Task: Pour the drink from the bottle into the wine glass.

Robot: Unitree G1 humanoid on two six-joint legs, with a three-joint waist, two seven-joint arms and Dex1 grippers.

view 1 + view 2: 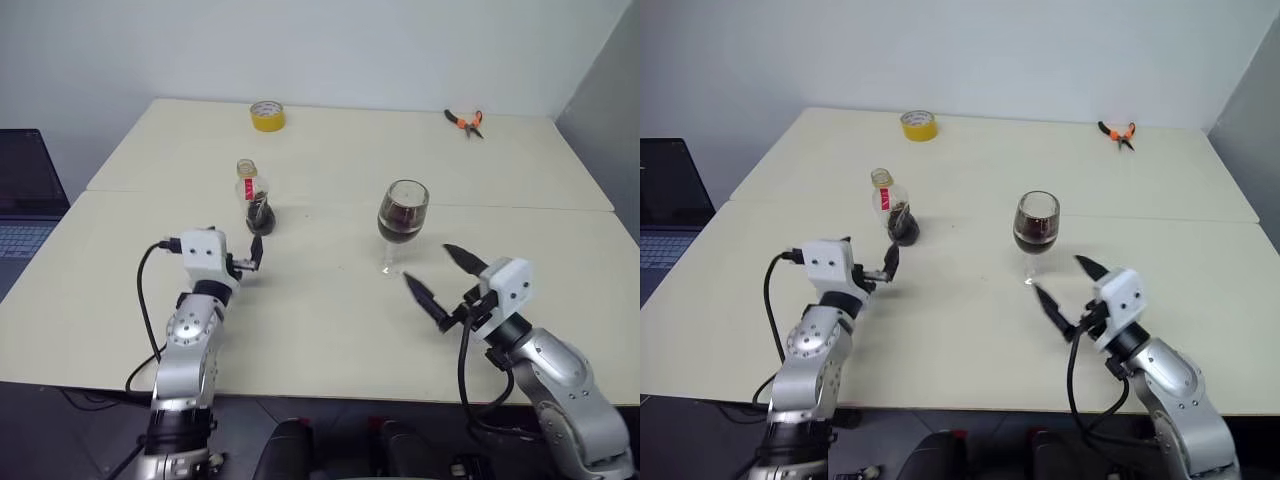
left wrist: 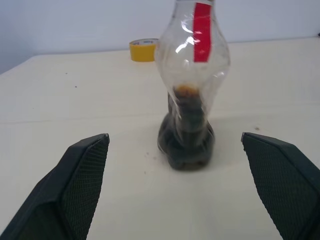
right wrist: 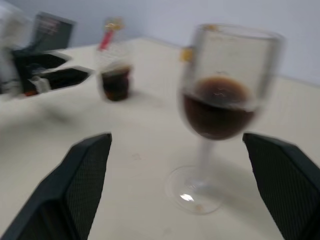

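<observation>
Bottle and filled glass standing free on the table, both grippers spread wide.

The left gripper (image 1: 256,252) is gaping just near of the bottle (image 1: 255,199), showing a wordless red label; right of it, the wine glass (image 1: 402,222) is holding the drink (image 1: 402,226), the right gripper (image 1: 440,283) waiting empty; tape roll (image 1: 267,116) and pliers (image 1: 466,122) lying far back.

1. You see the bottle (image 1: 254,196) standing on the table (image 1: 320,330), left of the middle.
2. The wine glass (image 1: 401,222) stands to the right of the bottle, well apart from it.
3. The drink (image 1: 402,229) sits in the glass bowl, and a little is in the bottom of the bottle.
4. The left gripper (image 1: 255,250) is just in front of the bottle, not touching it.
5. The right gripper (image 1: 443,278) is in front of the glass, a bit to its right.
6. The tape roll (image 1: 267,116) lies far behind the bottle.
7. The pliers (image 1: 465,122) lie at the far right.
</observation>
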